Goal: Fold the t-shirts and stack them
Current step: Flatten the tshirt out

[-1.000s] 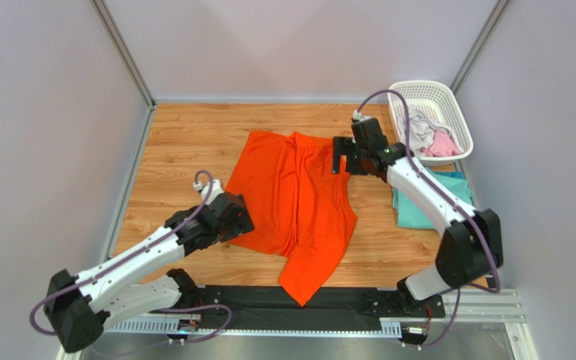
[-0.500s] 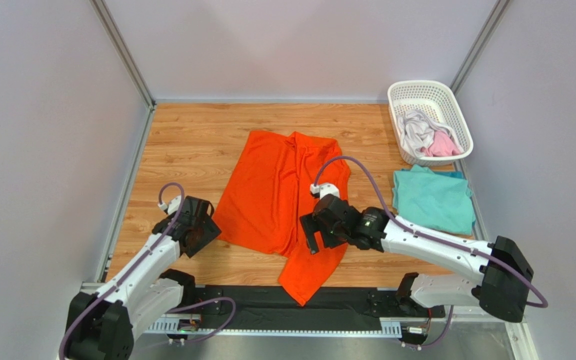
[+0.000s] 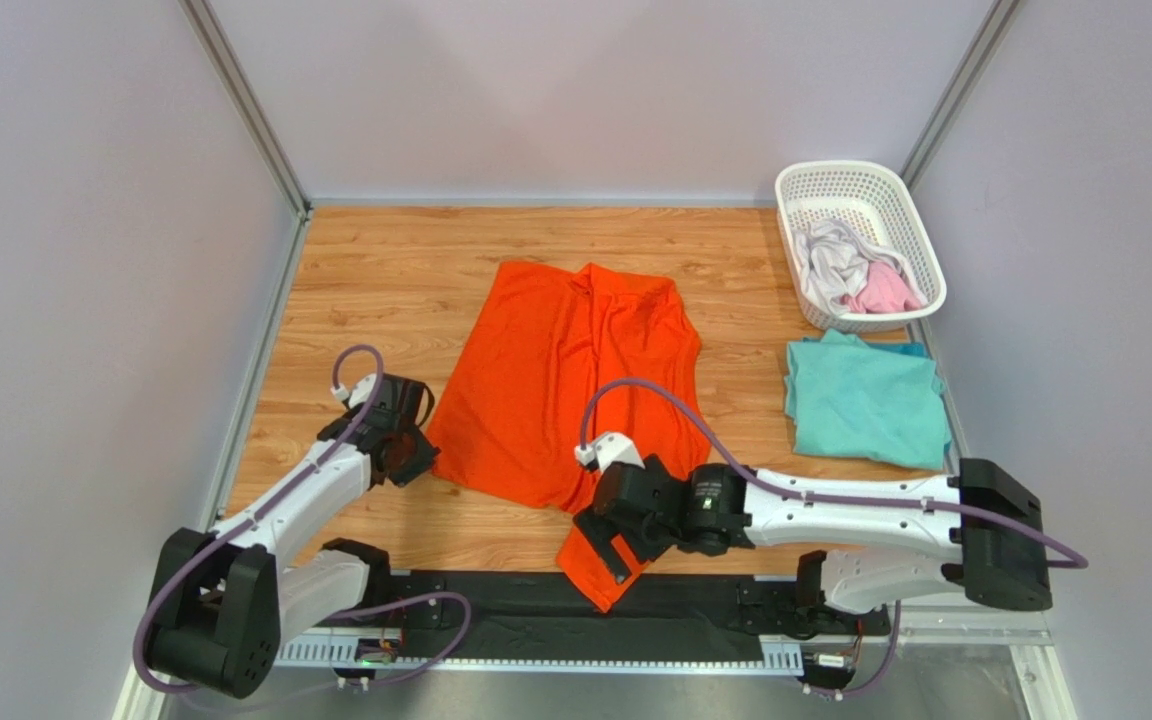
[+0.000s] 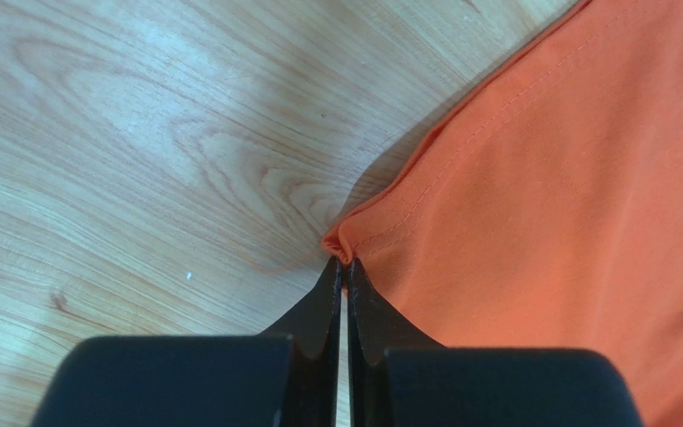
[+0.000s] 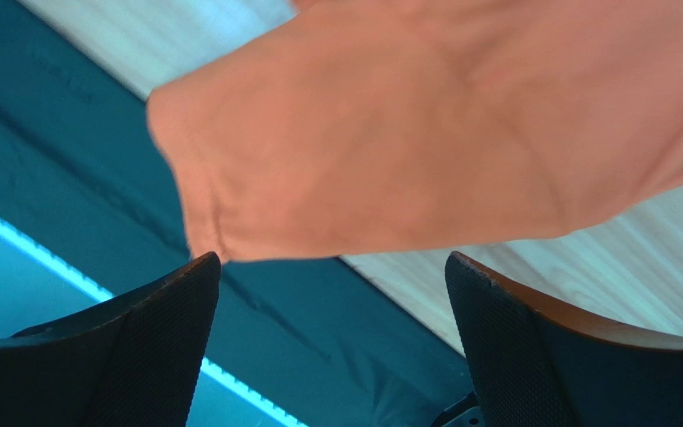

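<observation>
The orange t-shirt [image 3: 567, 390] lies spread on the wooden table, its near end [image 5: 425, 133] reaching over the black mat. My left gripper [image 3: 414, 450] is at the shirt's left edge, shut on a small pinch of orange hem [image 4: 341, 249]. At the shirt's near end my right gripper [image 3: 608, 549] stands open, its fingers wide apart on either side of the cloth's tip [image 5: 332, 262], not touching it. A teal t-shirt [image 3: 865, 398] lies folded at the right. A grey-white t-shirt [image 3: 835, 258] and a pink one [image 3: 883, 288] lie crumpled in the basket.
The white lattice basket [image 3: 853, 177] stands at the back right corner. A black mat [image 3: 537, 608] and a metal rail run along the near edge between the arm bases. Grey walls close in the table on three sides.
My left gripper shifted to the shirt's left edge and closed on the hem. My right arm swung from the shirt's far collar side down to its near end, staying open.
</observation>
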Available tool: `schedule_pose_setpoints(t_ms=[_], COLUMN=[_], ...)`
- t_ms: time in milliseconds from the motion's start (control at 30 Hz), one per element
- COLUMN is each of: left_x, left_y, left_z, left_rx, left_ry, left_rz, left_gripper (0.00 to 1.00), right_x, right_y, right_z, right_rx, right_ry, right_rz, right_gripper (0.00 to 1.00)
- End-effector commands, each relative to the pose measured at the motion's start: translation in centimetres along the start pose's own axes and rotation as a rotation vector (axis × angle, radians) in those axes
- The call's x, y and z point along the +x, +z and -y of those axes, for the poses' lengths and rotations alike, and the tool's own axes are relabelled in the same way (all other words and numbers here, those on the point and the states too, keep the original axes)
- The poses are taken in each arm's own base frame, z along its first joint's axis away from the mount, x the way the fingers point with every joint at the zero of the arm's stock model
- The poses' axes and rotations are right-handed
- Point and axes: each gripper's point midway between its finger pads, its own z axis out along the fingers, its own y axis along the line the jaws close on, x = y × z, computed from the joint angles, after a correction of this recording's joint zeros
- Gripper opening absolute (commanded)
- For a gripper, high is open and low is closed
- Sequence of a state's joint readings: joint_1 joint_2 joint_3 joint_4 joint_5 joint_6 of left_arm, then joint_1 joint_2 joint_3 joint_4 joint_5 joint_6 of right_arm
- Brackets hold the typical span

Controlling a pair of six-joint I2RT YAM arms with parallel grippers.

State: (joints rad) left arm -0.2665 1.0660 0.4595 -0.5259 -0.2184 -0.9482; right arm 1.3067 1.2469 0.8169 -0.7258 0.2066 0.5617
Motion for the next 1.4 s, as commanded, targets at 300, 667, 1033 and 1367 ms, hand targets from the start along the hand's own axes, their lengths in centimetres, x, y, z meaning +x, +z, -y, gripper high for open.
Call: schedule_pose_setpoints(t_ms=[300, 667, 1033, 1367], left_x=[0.0, -0.6, -0.7, -2.6], left_y=[-0.4, -1.3, -1.5, -3.1], left_z=[-0.8, -1.3, -1.0, -0.1], left_rx=[-0.021, 0.004, 0.02, 0.081], left_ry=[0.008, -0.02, -0.023, -0.006], left_rz=[0.01, 0.068, 0.072, 0.157], left_gripper=[0.0, 0.0, 0.0, 0.0], right_x=[3.1, 5.2, 4.1, -0.6], right_y=[2.1, 4.2, 4.7, 2.4], right_z=[-7.8, -9.0, -4.7, 3.2], right_rx=[-0.149, -0.172, 0.01, 0.145], right_ry=[-0.214, -0.236, -0.154, 0.064], right_rz=[-0.125, -0.212, -0.167, 0.0], right_gripper=[0.82, 0.62, 0.1, 0.0])
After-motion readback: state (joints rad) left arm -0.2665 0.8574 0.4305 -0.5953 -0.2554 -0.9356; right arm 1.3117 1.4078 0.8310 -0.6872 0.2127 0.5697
